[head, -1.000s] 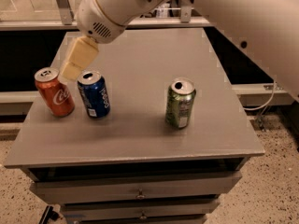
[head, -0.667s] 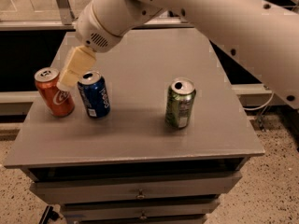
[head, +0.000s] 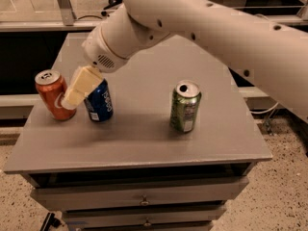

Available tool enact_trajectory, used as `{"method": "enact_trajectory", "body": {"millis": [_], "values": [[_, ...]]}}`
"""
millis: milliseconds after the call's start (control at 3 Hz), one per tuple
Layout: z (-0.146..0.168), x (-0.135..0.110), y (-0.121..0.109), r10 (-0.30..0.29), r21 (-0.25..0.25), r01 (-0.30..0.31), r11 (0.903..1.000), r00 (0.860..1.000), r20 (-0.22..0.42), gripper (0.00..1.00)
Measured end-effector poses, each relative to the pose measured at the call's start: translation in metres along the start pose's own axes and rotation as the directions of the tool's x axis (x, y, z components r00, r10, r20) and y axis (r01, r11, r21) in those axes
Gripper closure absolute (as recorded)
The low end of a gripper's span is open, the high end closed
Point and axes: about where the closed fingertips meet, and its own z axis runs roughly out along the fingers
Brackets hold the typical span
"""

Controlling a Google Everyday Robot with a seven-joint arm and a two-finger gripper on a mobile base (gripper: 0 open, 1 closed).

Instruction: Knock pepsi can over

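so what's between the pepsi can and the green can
Only bare tabletop, in the camera view. The gripper sits on the pepsi can's other side, by the red can, away from the green can.

Grey table, drawers beneath. Orange-red can, upright, near the left edge. Green can, upright, opened top, right of centre, well apart from the orange-red one. Gripper beside the orange-red can. Speckled floor.

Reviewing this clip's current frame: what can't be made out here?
- Camera view: the pepsi can's top and upper left are hidden by the gripper, which sits low between it and the orange-red can.
- Whether the gripper touches either can: overlap hides it.
- The green can's label: too blurred to read.
- The arm is cut off at the right edge.
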Motion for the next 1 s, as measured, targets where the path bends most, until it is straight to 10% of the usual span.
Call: {"method": "enact_trajectory", "body": {"millis": [1000], "values": [[-0.0023, 0.0136, 0.0068, 0.04, 0.0, -0.04, 0.9992, 0.999, -0.015, 0.0]]}}
